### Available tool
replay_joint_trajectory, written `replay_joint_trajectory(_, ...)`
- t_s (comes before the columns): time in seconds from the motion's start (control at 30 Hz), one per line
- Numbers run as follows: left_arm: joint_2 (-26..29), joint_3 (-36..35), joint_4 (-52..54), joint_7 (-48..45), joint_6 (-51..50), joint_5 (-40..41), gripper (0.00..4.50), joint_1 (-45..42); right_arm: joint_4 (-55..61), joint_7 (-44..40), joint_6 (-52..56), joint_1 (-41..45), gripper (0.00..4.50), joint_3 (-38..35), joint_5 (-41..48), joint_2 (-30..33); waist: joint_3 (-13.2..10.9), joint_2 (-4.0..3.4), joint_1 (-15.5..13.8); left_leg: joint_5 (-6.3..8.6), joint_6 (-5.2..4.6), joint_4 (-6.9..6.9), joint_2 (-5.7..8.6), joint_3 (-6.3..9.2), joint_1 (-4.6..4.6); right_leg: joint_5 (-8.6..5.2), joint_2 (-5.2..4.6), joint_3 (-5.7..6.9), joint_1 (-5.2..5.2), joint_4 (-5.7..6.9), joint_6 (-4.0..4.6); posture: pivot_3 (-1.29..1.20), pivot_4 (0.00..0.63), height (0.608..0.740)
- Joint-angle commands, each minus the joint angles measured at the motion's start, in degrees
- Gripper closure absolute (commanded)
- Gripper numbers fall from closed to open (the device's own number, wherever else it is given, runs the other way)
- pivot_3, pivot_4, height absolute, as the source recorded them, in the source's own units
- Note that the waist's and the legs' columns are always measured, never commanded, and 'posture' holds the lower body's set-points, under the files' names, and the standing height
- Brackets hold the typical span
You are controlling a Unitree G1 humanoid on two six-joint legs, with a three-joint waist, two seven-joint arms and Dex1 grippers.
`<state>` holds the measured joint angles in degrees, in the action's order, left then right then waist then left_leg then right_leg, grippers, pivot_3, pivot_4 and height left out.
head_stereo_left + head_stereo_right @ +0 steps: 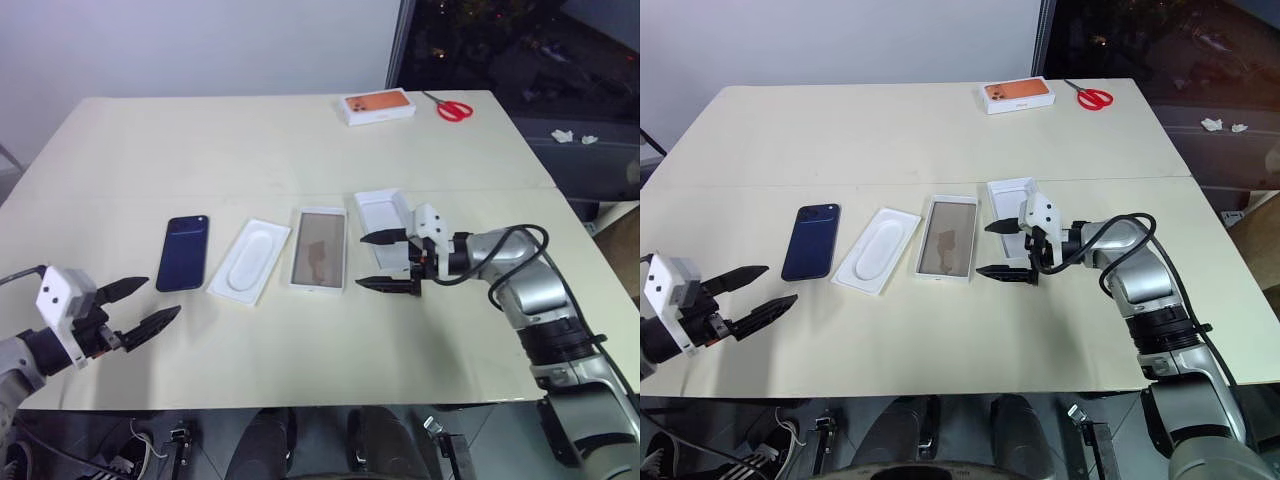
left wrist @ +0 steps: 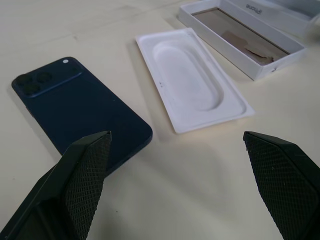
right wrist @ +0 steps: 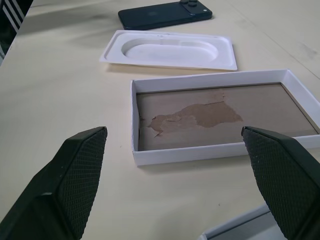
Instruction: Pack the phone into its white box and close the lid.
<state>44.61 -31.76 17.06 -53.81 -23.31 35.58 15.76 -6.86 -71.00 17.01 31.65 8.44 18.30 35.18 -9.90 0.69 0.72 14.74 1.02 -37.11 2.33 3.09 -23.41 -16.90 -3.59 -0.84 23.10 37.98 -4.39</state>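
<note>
Navy phone (image 1: pixel 183 252) flat on table, just ahead of open left pincer (image 1: pixel 138 306).

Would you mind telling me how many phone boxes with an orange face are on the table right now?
1. The orange-faced box sits at the table's far edge, just left of the red-handled scissors. Nothing hides another.

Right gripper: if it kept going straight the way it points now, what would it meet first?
Most likely the white box: the open right gripper faces it, then the tray and phone beyond. Its height above the table is unclear, so it might pass over the rim.
</note>
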Motion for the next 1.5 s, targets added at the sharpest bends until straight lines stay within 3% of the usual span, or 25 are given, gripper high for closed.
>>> replay_joint_trajectory(0.03,-0.22,-0.44,0.88,0.43,1.01,-0.11,0.07,-0.81,1.17,-0.53,-0.87,0.35,0.00,-1.69,0.21,1.53,0.00,0.00,0.02,0.00,0.00,0.00,0.00,0.00,0.00,0.00,0.00,0.00,0.00,0.00,0.00,0.00,0.150,0.740)
replay_joint_trajectory(0.4,0.34,-0.62,-0.20,-3.77,1.41,0.39,0.07,-0.28,0.90,-2.78,-1.46,-2.83,0.00,-5.50,0.96,8.62,0.00,0.00,0.09,0.00,0.00,0.01,0.00,-0.01,0.00,0.00,0.00,0.00,-0.01,-0.01,0.00,0.00,0.150,0.740)
replay_joint_trajectory(0.83,0.03,-0.91,-1.50,-4.41,2.86,-0.16,0.07,0.62,1.67,-3.22,-1.36,-4.44,0.00,-6.77,1.11,9.83,0.00,0.00,-0.01,0.00,0.00,0.01,0.00,-0.01,0.00,0.00,0.00,-0.01,-0.01,-0.01,0.00,0.00,0.150,0.740)
replay_joint_trajectory(1.1,0.41,-0.25,-1.55,-3.95,1.34,0.06,0.07,0.48,2.92,-2.27,-0.37,-4.24,0.00,-6.23,1.46,8.80,0.00,0.00,0.01,0.00,0.00,0.01,0.00,0.00,0.00,0.00,0.00,-0.01,-0.01,-0.01,0.00,0.00,0.150,0.740)
replay_joint_trajectory(1.3,0.60,-1.65,-7.25,2.88,-7.84,3.75,0.07,-6.96,7.82,3.62,3.56,-0.35,0.00,-5.38,2.74,3.15,0.00,0.00,0.12,0.00,0.00,0.00,-0.01,0.01,0.01,0.00,0.01,0.00,0.01,0.03,0.00,0.00,0.150,0.740)
replay_joint_trajectory(1.5,-0.44,-3.30,-11.11,8.28,-10.17,4.84,0.07,-13.30,8.04,7.00,2.78,2.93,0.00,-2.49,-0.07,-1.10,0.01,0.03,-0.09,0.00,0.00,0.00,0.00,0.01,-0.02,0.00,0.03,0.00,0.04,0.01,-0.01,0.00,0.150,0.740)
